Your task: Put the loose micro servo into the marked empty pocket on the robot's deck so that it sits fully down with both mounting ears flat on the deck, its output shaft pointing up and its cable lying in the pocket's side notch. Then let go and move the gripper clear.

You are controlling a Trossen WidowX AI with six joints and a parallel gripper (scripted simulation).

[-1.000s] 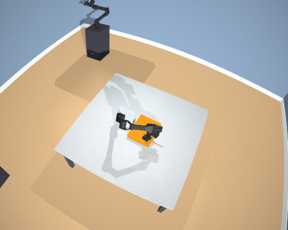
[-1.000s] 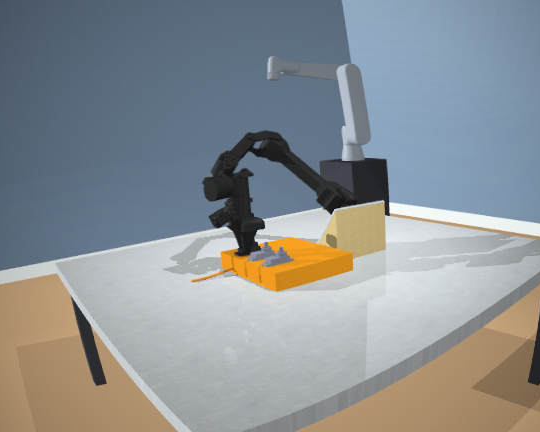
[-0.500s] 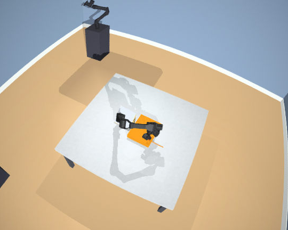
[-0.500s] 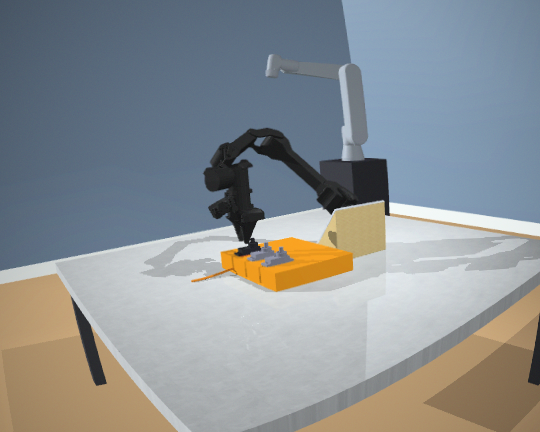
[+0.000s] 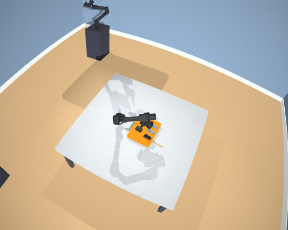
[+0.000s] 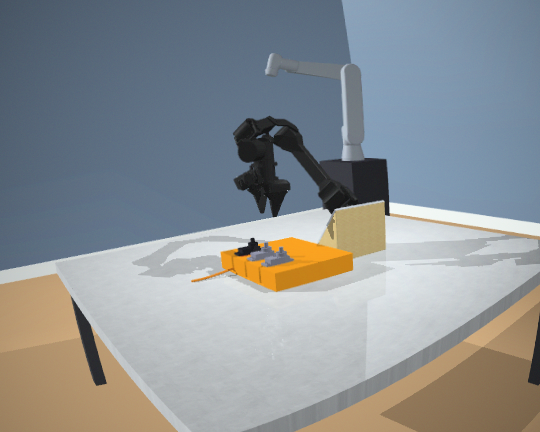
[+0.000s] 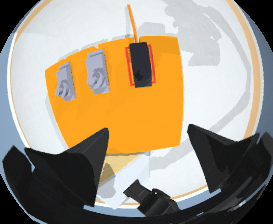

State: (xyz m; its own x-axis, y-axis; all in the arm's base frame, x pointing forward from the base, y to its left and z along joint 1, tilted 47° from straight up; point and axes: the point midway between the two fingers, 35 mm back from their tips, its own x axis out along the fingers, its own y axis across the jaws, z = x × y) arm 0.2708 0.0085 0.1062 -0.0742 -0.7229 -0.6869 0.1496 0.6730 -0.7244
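Your black micro servo [image 5: 147, 137] [image 6: 248, 247] [image 7: 140, 65] pointed shaft-up, its long axis parallel to the grey servos [image 5: 150, 131] [image 6: 261, 253] [image 7: 97, 71]; your gripper [image 5: 144, 128] [image 6: 268, 214] [image 7: 149, 129] stood wide, empty.

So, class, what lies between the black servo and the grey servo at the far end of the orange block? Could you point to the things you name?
Another grey servo [image 5: 150, 131] [image 6: 261, 254] [image 7: 98, 70]; the wrist view shows it clearly.

On my feed: one pale grey table [image 5: 177, 165] [image 6: 302, 370] [image 7: 207, 95], dark-legged, bearing one orange deck [image 5: 137, 137] [image 6: 314, 277] [image 7: 122, 122] and, beside it, one upright tan-sided wedge [image 6: 362, 230] [image 7: 118, 169].
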